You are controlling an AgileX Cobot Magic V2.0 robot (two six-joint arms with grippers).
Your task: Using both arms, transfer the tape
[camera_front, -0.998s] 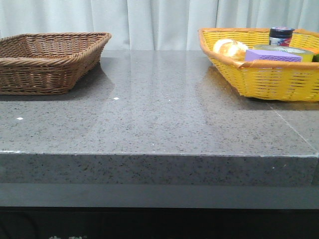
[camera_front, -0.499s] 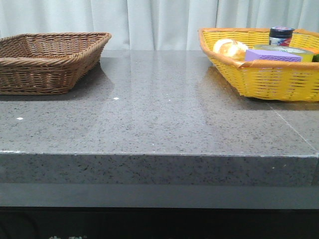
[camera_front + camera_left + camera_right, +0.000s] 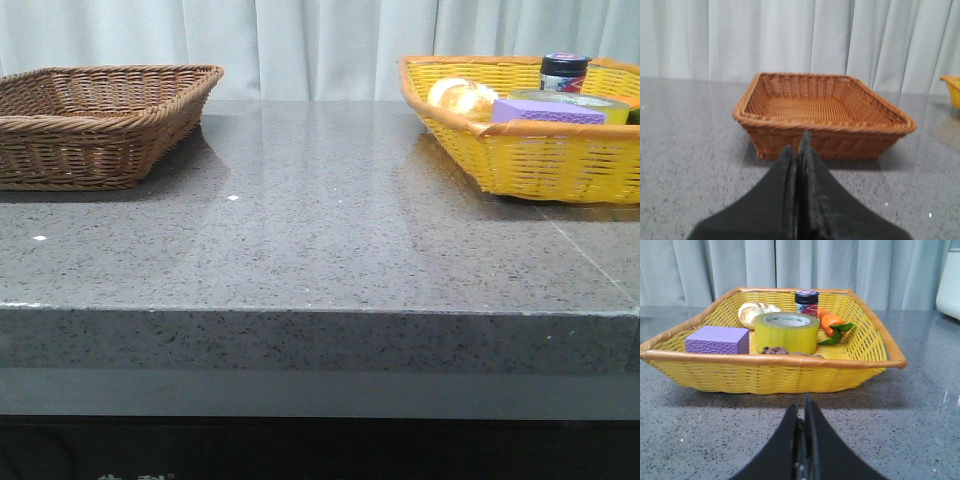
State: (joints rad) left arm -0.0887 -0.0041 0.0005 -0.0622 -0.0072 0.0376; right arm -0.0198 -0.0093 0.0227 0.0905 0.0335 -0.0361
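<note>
The yellow-green tape roll (image 3: 786,332) lies flat in the yellow basket (image 3: 790,374), between a purple sponge block (image 3: 717,339) and an orange carrot toy (image 3: 832,323). In the front view only its top edge (image 3: 583,99) shows behind the sponge. My right gripper (image 3: 803,407) is shut and empty, low over the table, short of the yellow basket's near wall. My left gripper (image 3: 798,145) is shut and empty, just short of the brown wicker basket (image 3: 825,125). Neither arm shows in the front view.
The brown basket (image 3: 100,125) stands at the table's back left and holds nothing visible. The yellow basket (image 3: 540,160) at the back right also holds a bread roll (image 3: 756,311), a dark jar (image 3: 806,302) and a small brown item (image 3: 772,350). Curtains hang behind.
</note>
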